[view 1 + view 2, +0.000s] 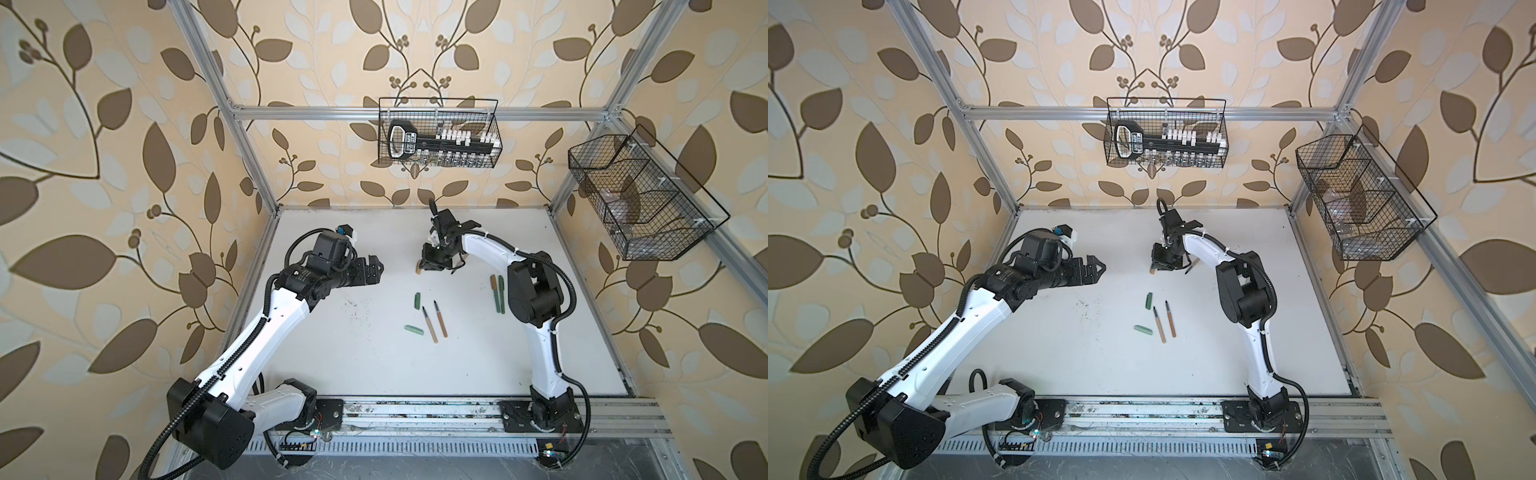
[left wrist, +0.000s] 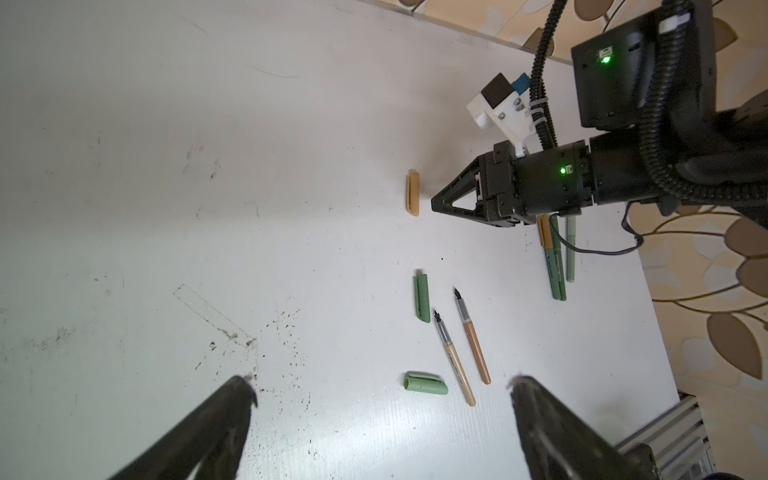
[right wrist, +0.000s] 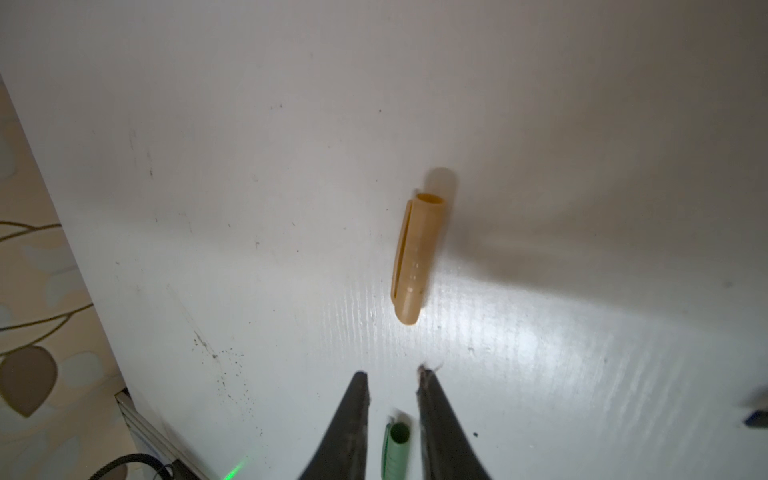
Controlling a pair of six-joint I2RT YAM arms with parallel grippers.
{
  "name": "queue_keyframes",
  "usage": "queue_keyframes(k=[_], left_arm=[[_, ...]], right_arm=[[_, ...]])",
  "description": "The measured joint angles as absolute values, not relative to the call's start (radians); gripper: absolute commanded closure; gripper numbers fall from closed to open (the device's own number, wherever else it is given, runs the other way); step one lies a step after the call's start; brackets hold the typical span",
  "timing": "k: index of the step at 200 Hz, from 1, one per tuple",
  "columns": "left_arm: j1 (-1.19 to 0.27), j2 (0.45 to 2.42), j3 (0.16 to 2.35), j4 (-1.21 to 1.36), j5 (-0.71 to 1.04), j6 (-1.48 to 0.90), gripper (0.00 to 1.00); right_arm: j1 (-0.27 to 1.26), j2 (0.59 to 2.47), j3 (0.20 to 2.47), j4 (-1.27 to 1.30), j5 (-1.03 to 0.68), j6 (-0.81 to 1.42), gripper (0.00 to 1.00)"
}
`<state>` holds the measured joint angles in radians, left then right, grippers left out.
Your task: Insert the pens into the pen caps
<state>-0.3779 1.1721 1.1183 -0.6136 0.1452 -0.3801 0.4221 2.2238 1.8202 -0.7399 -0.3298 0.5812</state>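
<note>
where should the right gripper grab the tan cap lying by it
Grip the tan cap at mid-tube, coming from above with the right gripper, jaws across its width. It lies flat with its clip along one side, and a mid grip probably leaves the open end free.

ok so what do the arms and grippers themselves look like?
The left arm and right arm have white link shells with black joint housings. Black corrugated cable conduit runs along each. The left gripper and right gripper are black, with tapered triangular fingers with cut-outs. A green indicator light glows on the right wrist, near a white bracket with a blue part.
</note>
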Motion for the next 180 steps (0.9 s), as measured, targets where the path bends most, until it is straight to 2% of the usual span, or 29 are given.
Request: queue_keyframes(k=[35,63,114,156,180], left_arm=[[-0.378,1.22,1.125,-0.598,0.149,-0.377,0.01],[-0.378,1.25,1.13,-0.587,0.149,-0.378,0.01],[-0.378,1.249,1.157,-0.595,0.148,-0.378,0.01],[-0.378,1.24,1.158,-0.612,0.142,-0.378,0.01],[-0.378,1.236,1.158,-0.614,0.138,-0.382,0.01]], right_arm=[[0.4,2.227,1.846,-0.731,-0.352,0.579,0.5],[0.363,2.287,1.953,-0.704,-0.405,0.578,0.48],[0.333,2.545,2.22,-0.694,-0.523,0.562,0.39],[0.337,2.596,2.265,-0.696,-0.633,0.55,0.38],[0.341,2.565,2.194,-0.697,-0.674,0.493,0.38]])
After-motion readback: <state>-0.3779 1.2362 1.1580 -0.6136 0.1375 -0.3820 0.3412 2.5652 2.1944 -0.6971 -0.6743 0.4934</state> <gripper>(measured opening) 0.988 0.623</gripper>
